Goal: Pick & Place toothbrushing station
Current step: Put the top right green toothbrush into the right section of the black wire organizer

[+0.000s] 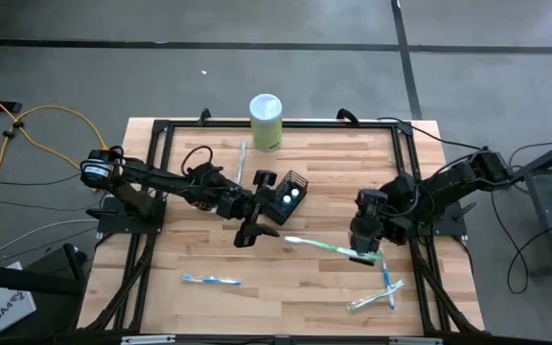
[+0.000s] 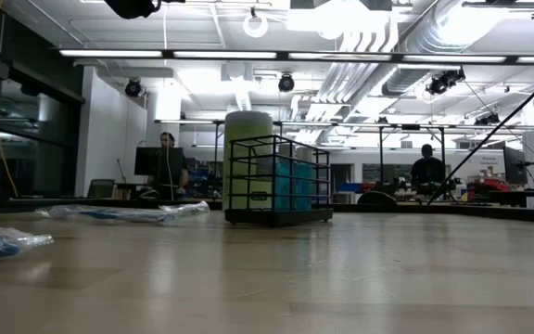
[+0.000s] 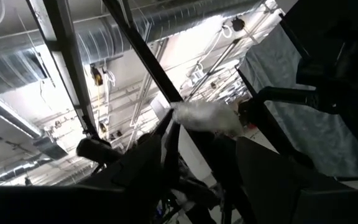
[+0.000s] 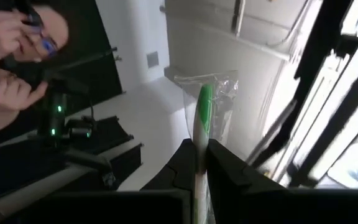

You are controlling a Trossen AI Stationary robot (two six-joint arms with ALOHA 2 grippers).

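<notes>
Right gripper, centre-right, pinching green toothbrush by one end, lifted level for carrying to mesh holder at centre. Left gripper spread, empty, waiting beside holder; other brushes loose lower frame.

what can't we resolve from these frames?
- High view: left gripper sits near the holder; contact too small to tell.
- Left wrist view: aimed at the ceiling; a blurred pale wrapped shape, unidentifiable.
- Low view: the holder hides part of the green canister; neither gripper shows.
</notes>
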